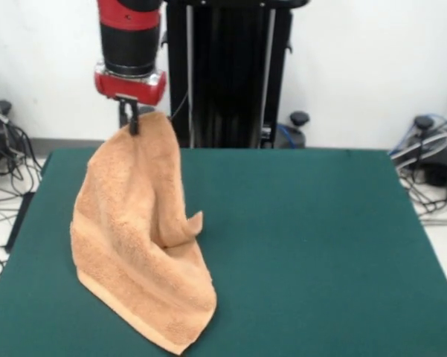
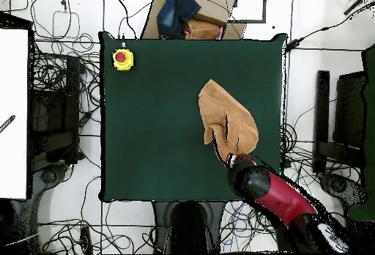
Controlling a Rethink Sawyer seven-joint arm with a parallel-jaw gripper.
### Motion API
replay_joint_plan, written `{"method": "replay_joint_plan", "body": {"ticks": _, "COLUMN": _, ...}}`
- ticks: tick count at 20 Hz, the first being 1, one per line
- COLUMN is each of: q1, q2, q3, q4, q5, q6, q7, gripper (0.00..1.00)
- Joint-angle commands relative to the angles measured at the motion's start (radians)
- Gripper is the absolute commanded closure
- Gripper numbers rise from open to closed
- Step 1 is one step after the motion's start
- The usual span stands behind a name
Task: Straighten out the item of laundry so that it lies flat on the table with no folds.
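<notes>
The orange-tan terry towel (image 1: 137, 230) hangs from my gripper (image 1: 133, 125) by one corner, lifted at the far left of the dark green table (image 1: 320, 245) in the front view. Its lower part rests on the table near the front edge, draped with a fold curling out on its right side. A woven band runs along its lower edge. My gripper is shut on the towel's top corner. In the overhead view the towel (image 2: 227, 119) lies right of centre, and my gripper (image 2: 233, 160) is at its near end.
A yellow box with a red button (image 2: 122, 58) sits at the table's far-left corner in the overhead view. Cables lie on the floor around the table. A cardboard box with clothes (image 2: 192, 14) stands beyond the table's far edge.
</notes>
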Motion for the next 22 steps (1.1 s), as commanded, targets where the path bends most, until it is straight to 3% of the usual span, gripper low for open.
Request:
{"method": "replay_joint_plan", "body": {"ticks": 1, "q1": -0.081, "q2": 0.07, "q3": -0.014, "q4": 0.047, "q5": -0.071, "q6": -0.017, "q7": 0.137, "gripper": 1.0}}
{"method": "replay_joint_plan", "body": {"ticks": 8, "q1": -0.128, "q2": 0.039, "q3": 0.013, "q4": 0.068, "q5": -0.101, "q6": 0.045, "q7": 0.126, "gripper": 1.0}}
{"method": "replay_joint_plan", "body": {"ticks": 22, "q1": -0.145, "q2": 0.078, "q3": 0.065, "q4": 0.146, "q5": -0.082, "q6": -0.021, "q7": 0.193, "gripper": 1.0}}
